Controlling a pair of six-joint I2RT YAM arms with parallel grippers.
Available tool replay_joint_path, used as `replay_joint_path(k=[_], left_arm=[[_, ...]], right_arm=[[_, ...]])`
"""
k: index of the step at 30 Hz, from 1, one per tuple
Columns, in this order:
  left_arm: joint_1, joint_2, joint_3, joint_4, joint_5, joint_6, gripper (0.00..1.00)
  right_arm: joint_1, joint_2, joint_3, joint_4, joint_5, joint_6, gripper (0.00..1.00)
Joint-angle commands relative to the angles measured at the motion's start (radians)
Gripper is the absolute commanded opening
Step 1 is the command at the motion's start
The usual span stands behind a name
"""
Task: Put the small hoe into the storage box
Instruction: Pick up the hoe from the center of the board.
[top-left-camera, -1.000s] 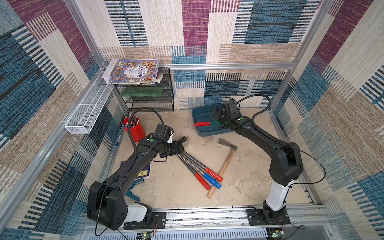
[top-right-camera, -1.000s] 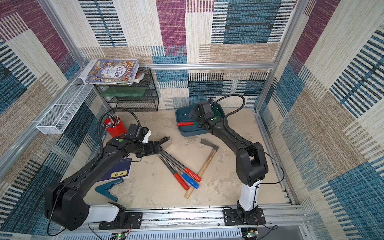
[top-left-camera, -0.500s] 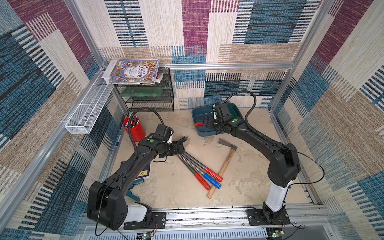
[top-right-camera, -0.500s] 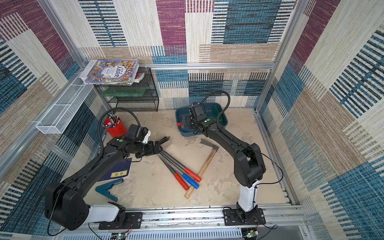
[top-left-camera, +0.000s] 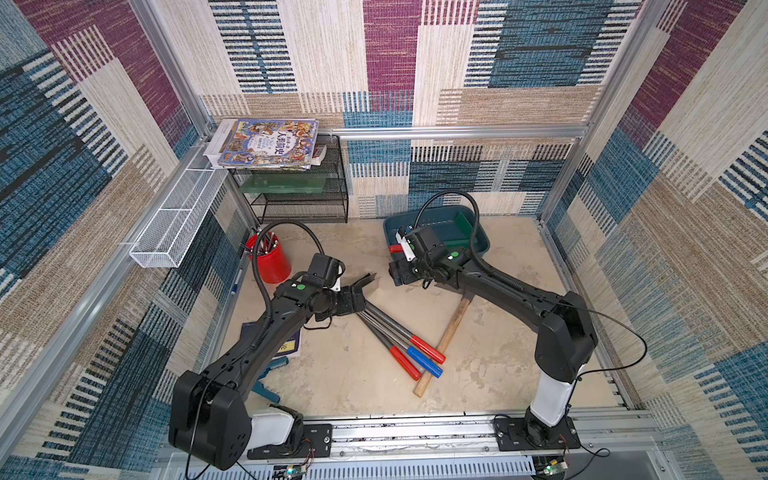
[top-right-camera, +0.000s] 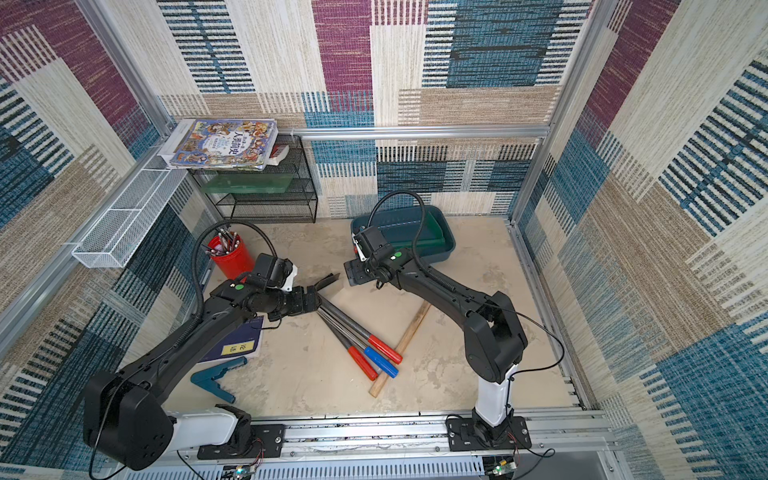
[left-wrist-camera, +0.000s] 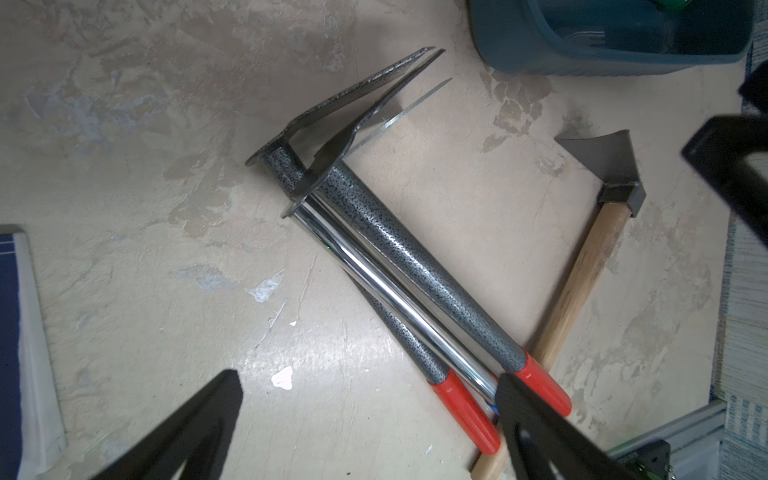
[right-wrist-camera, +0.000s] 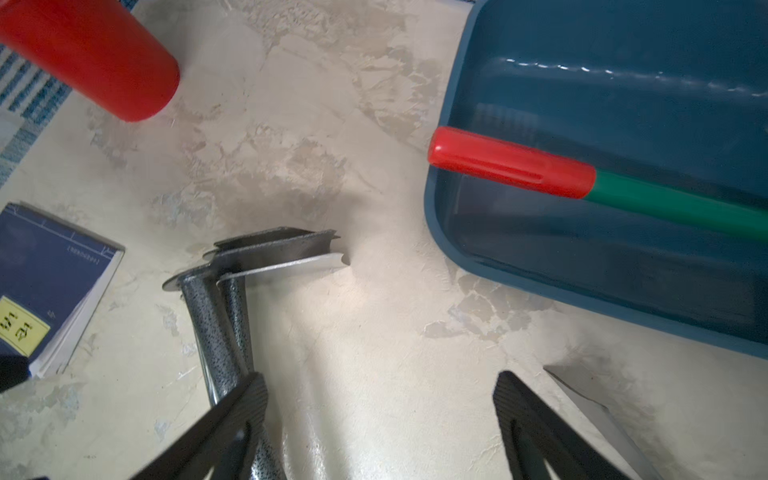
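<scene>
- Dark-teal plastic, shallow and round-cornered, the storage box (top-left-camera: 480, 241) is sitting on the mottled beige desk (left-wrist-camera: 124, 166).
- The small hoe (right-wrist-camera: 582, 183), green-shafted with a red grip, is lying inside the storage box, with its red grip reaching over the rim at one corner.
- The right gripper (right-wrist-camera: 380, 376) is hovering just outside that corner of the storage box. Its fingers are spread wide over bare desk and it is holding nothing.
- Three metal-shafted hoes (left-wrist-camera: 415, 266) are lying bundled together near the storage box. Their blades are pointing towards it and their red and blue grips are pointing away.
- The left gripper (left-wrist-camera: 368, 376) is hovering above that bundle, farther from the storage box than the right gripper. Its fingers are standing wide apart and gripping nothing.
- A wooden-handled hoe (left-wrist-camera: 582, 282) is lying near the storage box with its head towards it. Its handle is crossing under the bundle's grips.
- A red cup (top-left-camera: 272, 262) is standing well apart from the storage box, and a blue book (right-wrist-camera: 50, 270) is lying farther off still.
</scene>
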Motion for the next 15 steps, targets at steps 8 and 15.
replay_joint_path(k=[8, 15], left_arm=[[0.012, -0.055, -0.048, -0.008, -0.058, -0.042, 0.99], [0.025, -0.095, -0.093, -0.01, -0.07, -0.055, 0.99]], right_arm=[[0.068, 0.032, -0.01, -0.045, -0.056, -0.087, 0.81], [0.118, 0.057, -0.004, -0.06, -0.058, -0.122, 0.74]])
